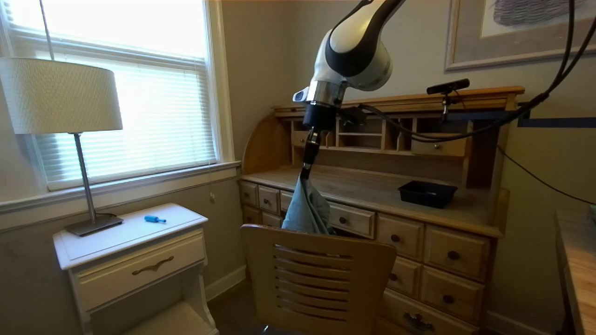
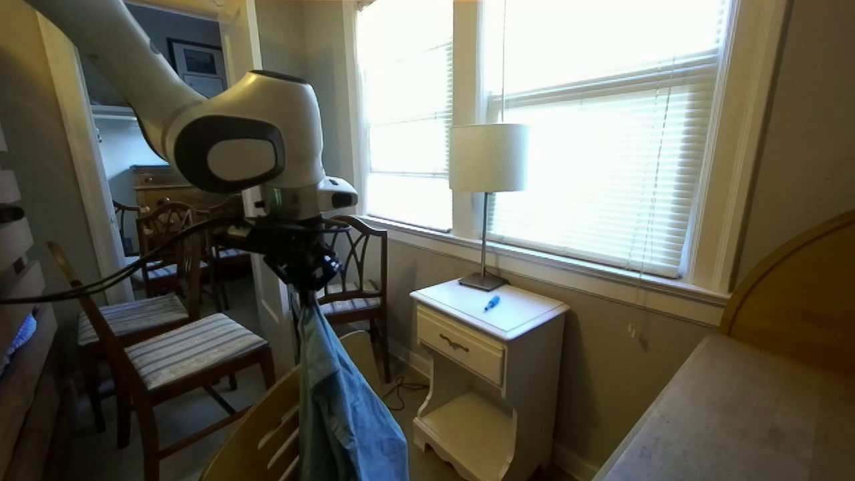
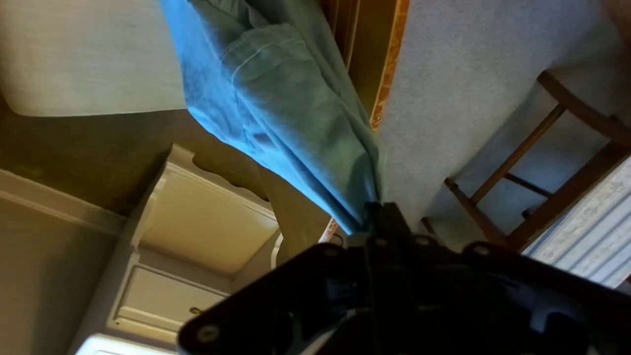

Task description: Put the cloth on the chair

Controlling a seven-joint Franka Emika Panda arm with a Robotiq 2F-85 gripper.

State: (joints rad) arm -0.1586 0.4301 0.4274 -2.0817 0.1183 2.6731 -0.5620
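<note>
The blue-green cloth (image 1: 305, 209) hangs from my gripper (image 1: 305, 173), which is shut on its top end. The wooden chair (image 1: 321, 284) has a slatted back, and the cloth's lower part is hidden behind it in this exterior view. In an exterior view the cloth (image 2: 351, 414) hangs in front of part of the chair back (image 2: 250, 434), below my gripper (image 2: 307, 294). In the wrist view the cloth (image 3: 296, 108) runs up from the closed fingertips (image 3: 382, 212). I cannot tell whether the cloth touches the chair.
A roll-top desk (image 1: 363, 179) with a black tray (image 1: 427, 194) stands beyond the chair. A white nightstand (image 1: 130, 237) holds a lamp (image 1: 86, 177) and a blue tool (image 1: 154, 219). Striped-seat chairs (image 2: 197, 347) stand near the doorway. A camera (image 1: 448, 86) is mounted by the desk.
</note>
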